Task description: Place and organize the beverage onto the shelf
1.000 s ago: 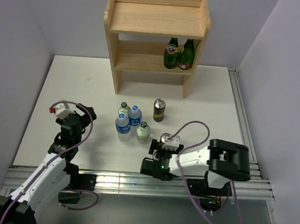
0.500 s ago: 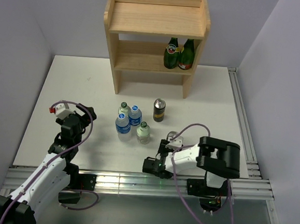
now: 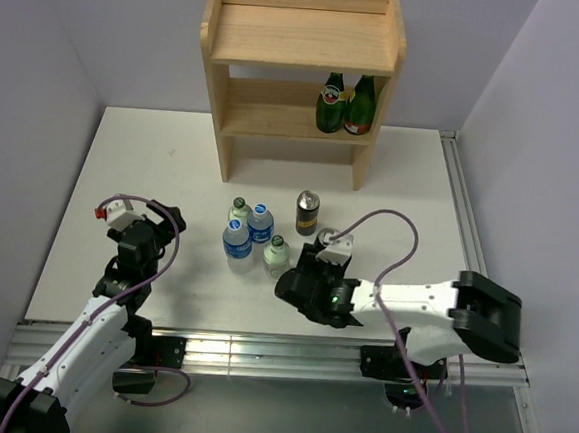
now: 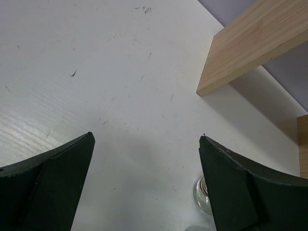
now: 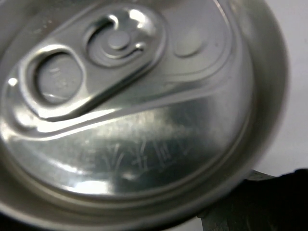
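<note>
Only two green bottles were on the shelf (image 3: pixel 302 37). The other bottles (image 3: pixel 251 236) and one can (image 3: pixel 308 214) stood on the table (image 3: pixel 153 166) near of it. A second can (image 5: pixel 134 110) filled the right wrist view, with the right gripper (image 3: pixel 304 281) clamped on it, close right of the green-capped bottle (image 3: pixel 276 257). Lifting carelessly could have swung the arm into that bottle and toppled it, and an off-centre hold might have let the can slip. The left gripper (image 4: pixel 147 139) hung with jaws wide apart, holding nothing.
</note>
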Available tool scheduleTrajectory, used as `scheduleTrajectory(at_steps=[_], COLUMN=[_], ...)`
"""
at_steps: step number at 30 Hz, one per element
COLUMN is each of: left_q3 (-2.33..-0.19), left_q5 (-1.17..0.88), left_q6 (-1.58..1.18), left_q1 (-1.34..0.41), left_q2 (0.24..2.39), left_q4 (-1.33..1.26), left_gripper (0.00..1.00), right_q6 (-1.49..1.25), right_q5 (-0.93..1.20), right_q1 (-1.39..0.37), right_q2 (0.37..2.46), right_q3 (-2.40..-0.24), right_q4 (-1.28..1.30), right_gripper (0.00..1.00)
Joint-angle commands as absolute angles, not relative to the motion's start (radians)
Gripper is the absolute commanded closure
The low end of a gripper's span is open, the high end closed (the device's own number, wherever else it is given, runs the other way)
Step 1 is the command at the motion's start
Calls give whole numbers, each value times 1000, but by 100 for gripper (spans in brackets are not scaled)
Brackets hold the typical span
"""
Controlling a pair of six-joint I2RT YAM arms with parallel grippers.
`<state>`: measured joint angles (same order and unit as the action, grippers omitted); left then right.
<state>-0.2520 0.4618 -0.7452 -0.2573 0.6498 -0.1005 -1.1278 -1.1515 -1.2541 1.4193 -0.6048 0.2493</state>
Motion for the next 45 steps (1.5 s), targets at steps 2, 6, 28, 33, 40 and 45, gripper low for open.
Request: scheduleTrajectory(at_steps=[2, 6, 28, 33, 40, 45], left_q3=[-258, -265, -276, -279, -281, -281], left_q5=[474, 474, 443, 443, 442, 442], left_q6=[-744, -746, -736, -736, -735, -735], left_q1=[-262, -262, -262, -264, -264, -264], left_q2=[644, 660, 716, 729, 735, 733], left_q4=[-127, -127, -152, -153, -153, -153], left_gripper=[3, 3, 3, 3, 3, 2], right_q6=[-877, -508, -12, 18, 37, 32], right_q5=[-1256, -1110, -627, -620, -607, -597], right_q1=[-1253, -1200, -612, -539, -494, -479], right_q2=[1215, 1099, 1779, 1815, 1882, 1922], right_q3=[-770, -900, -2445, -2437, -2450, -2473], right_q4=[235, 79, 388, 311, 261, 245], right_gripper=[100, 100, 100, 100, 100, 100])
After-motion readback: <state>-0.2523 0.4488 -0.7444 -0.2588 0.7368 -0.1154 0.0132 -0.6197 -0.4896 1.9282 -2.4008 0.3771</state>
